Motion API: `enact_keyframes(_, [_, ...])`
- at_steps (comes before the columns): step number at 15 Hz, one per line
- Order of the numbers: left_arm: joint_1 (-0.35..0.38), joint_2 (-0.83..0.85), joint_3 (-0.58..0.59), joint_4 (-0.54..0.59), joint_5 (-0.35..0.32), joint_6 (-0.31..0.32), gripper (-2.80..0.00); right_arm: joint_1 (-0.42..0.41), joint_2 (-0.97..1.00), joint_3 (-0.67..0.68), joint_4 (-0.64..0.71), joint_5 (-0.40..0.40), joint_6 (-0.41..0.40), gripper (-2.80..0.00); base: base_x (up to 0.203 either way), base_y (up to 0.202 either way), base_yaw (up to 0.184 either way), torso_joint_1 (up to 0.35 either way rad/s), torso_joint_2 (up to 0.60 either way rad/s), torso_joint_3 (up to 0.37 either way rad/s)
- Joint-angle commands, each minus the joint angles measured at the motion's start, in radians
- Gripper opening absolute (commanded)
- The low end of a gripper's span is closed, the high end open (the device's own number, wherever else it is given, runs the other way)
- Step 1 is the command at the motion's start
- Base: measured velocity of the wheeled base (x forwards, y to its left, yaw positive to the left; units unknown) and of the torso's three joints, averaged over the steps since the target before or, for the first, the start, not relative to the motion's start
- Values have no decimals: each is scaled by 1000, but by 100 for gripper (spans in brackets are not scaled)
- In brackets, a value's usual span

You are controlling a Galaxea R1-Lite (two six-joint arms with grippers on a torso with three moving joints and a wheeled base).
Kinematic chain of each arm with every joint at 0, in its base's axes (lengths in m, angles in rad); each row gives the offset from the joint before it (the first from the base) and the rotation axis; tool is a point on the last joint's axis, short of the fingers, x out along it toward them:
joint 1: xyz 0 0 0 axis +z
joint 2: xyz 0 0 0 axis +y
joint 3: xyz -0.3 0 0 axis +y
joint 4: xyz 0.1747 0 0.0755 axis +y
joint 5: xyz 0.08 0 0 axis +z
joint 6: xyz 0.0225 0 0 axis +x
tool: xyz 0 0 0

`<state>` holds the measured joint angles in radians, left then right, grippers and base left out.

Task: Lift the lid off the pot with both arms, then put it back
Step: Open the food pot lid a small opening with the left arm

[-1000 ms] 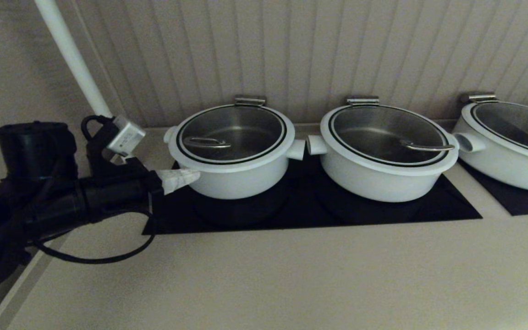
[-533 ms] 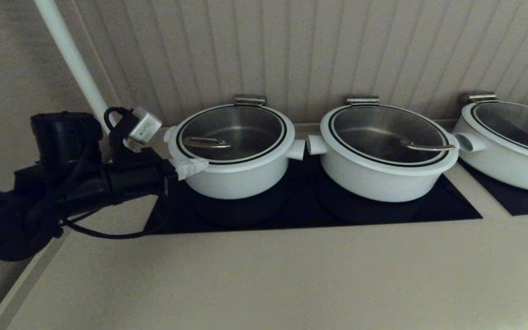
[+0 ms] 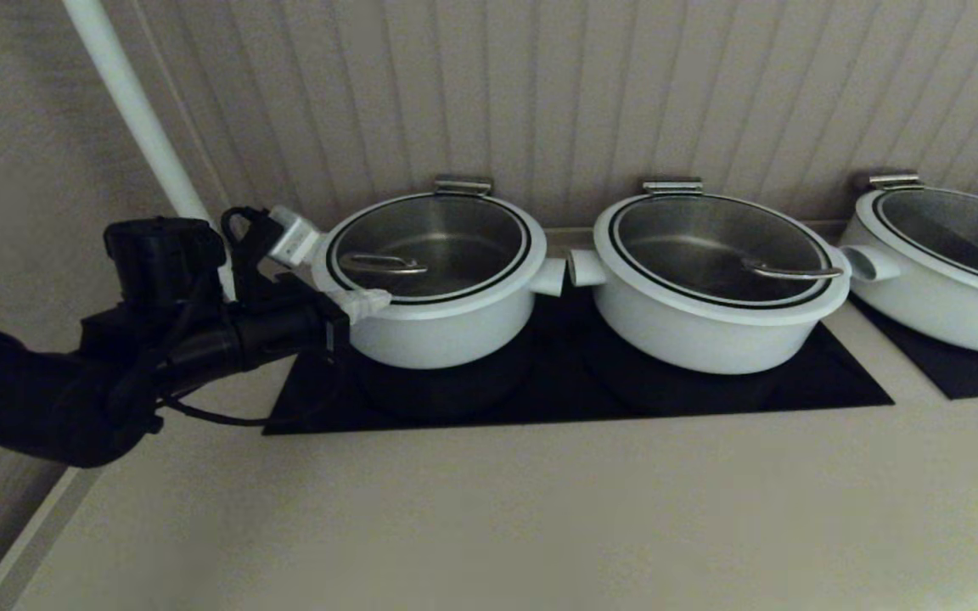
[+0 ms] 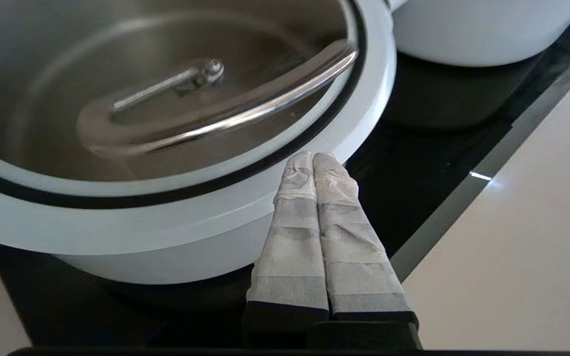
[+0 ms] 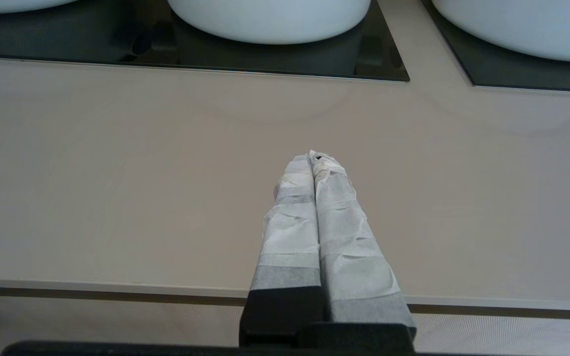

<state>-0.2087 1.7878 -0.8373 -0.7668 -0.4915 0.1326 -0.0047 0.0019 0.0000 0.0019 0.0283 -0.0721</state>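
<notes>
The pot [image 3: 438, 335] is the left one of three white pots and stands on the black cooktop [image 3: 557, 399]. The glass lid [image 3: 429, 242] with its steel loop handle [image 3: 383, 264] sits on it. My left gripper [image 3: 374, 299] is shut and empty, its taped tips at the lid's white rim on the pot's front left. In the left wrist view the tips [image 4: 313, 155] lie against the rim, short of the handle [image 4: 225, 116]. My right gripper [image 5: 313, 155] is shut and empty above the bare counter near its front edge, and does not show in the head view.
A wider white pot [image 3: 710, 327] with a glass lid stands just right of the task pot, their stub handles almost touching. A third pot [image 3: 939, 305] is at the far right. A white pipe [image 3: 128, 102] and the ribbed wall stand behind. The beige counter [image 3: 540, 509] lies in front.
My left arm has moved right and back; its shut tips have moved along the pot to the lid's rim. The pots and lids have not moved.
</notes>
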Motion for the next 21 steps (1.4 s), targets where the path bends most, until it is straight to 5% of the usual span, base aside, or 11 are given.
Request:
enact_keyframes(1, [0, 19, -2, -5, 4, -2, -280, 0, 0, 0, 0, 1, 0, -280, 0, 0, 0, 0, 0, 0])
enact_keyframes(14, [0, 31, -130, -5, 48, -28, -280, 0, 0, 0, 0, 1, -6, -280, 0, 0, 0, 0, 0, 0])
enact_keyframes(21, [0, 16, -173, -3, 72, -42, -280, 0, 0, -10, -1, 38, -84, -280, 0, 0, 0, 0, 0, 0])
